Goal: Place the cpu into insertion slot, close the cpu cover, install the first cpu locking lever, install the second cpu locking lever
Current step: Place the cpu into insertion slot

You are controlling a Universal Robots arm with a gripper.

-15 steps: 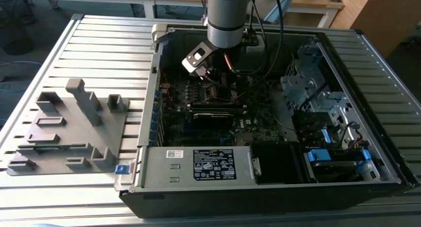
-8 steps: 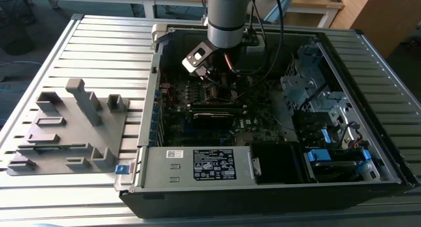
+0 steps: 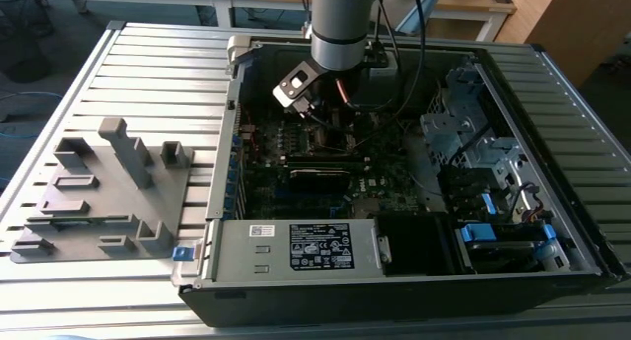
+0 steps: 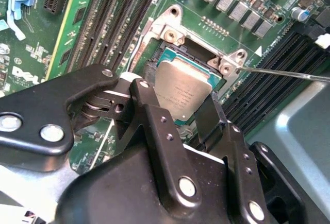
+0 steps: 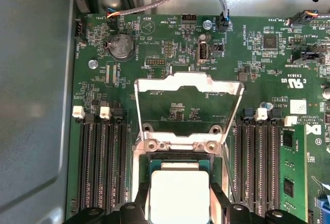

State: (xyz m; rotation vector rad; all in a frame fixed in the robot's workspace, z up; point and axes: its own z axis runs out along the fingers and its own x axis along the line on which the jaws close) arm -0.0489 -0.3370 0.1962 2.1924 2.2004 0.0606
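The cpu (image 4: 183,87) (image 5: 179,183), a small silver-grey square chip, lies flat in the insertion slot (image 4: 170,31) (image 5: 180,145) on the green motherboard (image 3: 295,185). My gripper (image 4: 178,103) (image 5: 180,198) is shut on the cpu, one black finger (image 4: 149,113) against each of two opposite edges. The cpu cover (image 5: 188,82), a thin silvery frame with a square window, stands swung up off the slot on its hinge. A thin metal locking lever (image 4: 289,73) sticks out beside the slot, raised. In the exterior view the gripper (image 3: 326,126) reaches down into the open computer case.
Black memory slots (image 5: 100,157) flank the socket, and a green memory stick (image 5: 294,172) stands in one bank. The case wall (image 5: 36,105) is close by. A grey fixture tray (image 3: 99,185) lies at the exterior view's left; power supply (image 3: 295,247) and drive cage (image 3: 463,133) fill the case.
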